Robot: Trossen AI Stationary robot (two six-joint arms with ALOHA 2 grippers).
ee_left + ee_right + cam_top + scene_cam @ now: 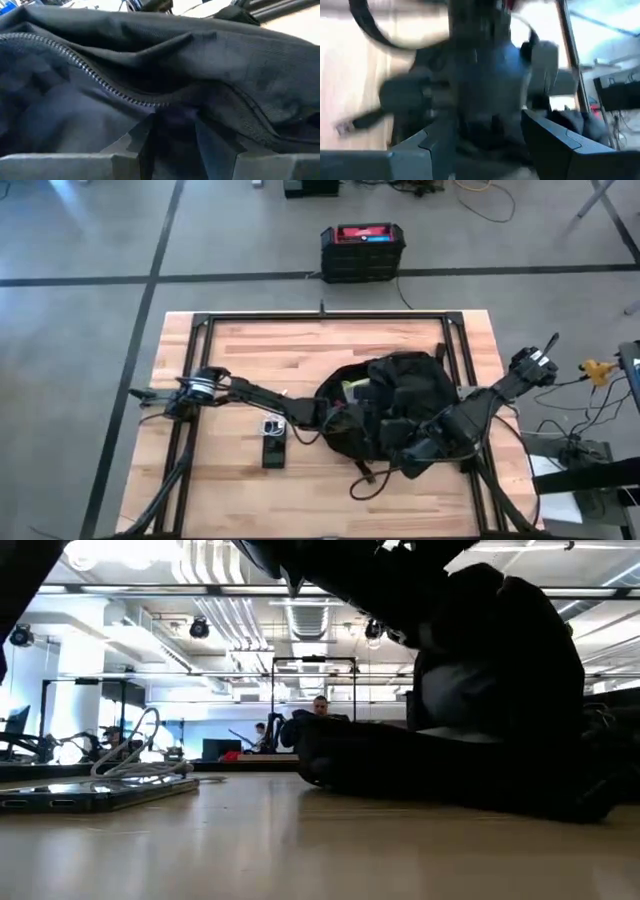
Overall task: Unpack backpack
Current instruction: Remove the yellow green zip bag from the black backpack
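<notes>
High view: you see the large, rounded, soft black fabric backpack (400, 415) lying on the pale wooden table (250, 350), right of centre. Your left gripper (322, 412) reaches in at the backpack's left edge; in the left wrist view its fingers (137, 142) stand apart against the dark fabric, just below a line of zip teeth (90, 75). Your right gripper (412, 460) sits at the backpack's near right corner; its claw is apart. A small flat dark device (274, 450) with a coiled pale cable (270, 426) lies on the table just left of the backpack.
</notes>
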